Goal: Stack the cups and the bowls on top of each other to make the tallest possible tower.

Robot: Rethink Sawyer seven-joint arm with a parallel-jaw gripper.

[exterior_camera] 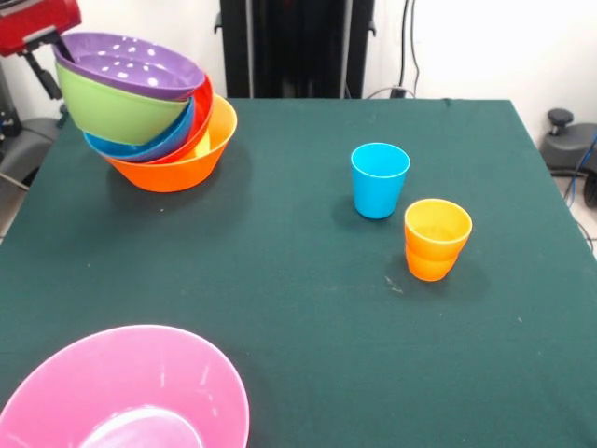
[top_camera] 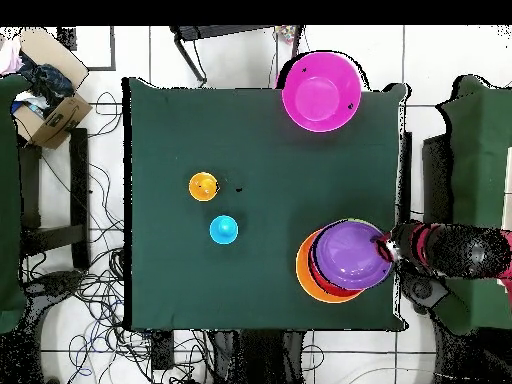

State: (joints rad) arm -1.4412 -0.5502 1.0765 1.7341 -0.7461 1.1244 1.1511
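A: So, starting at the left of the front view, what stands there?

B: At the near left edge of the green-clothed bench (exterior_camera: 298, 317) sits a large glossy pink plastic bowl (exterior_camera: 131, 387), partly cut off by the frame. Behind it, at the far left, rises the tower (exterior_camera: 149, 112): a big orange plastic bowl (exterior_camera: 187, 163) as base, then a red-orange bowl (exterior_camera: 202, 112), a blue bowl (exterior_camera: 154, 145), a green bowl (exterior_camera: 117, 112) and a purple bowl (exterior_camera: 131, 63) on top. The upper bowls lean to the left.

A: And the arm?

B: The red and black gripper (exterior_camera: 58, 47) meets the purple bowl's left rim. The jaws are partly open.

A: Further right?

B: A small glossy blue plastic cup (exterior_camera: 380, 179) stands upright right of centre. Just beside it, nearer and to the right, stands an orange plastic cup stack (exterior_camera: 437, 239), yellowish inside.

A: Does the overhead view agree?

B: Yes, both cups stand well apart from the tower and from the pink bowl.
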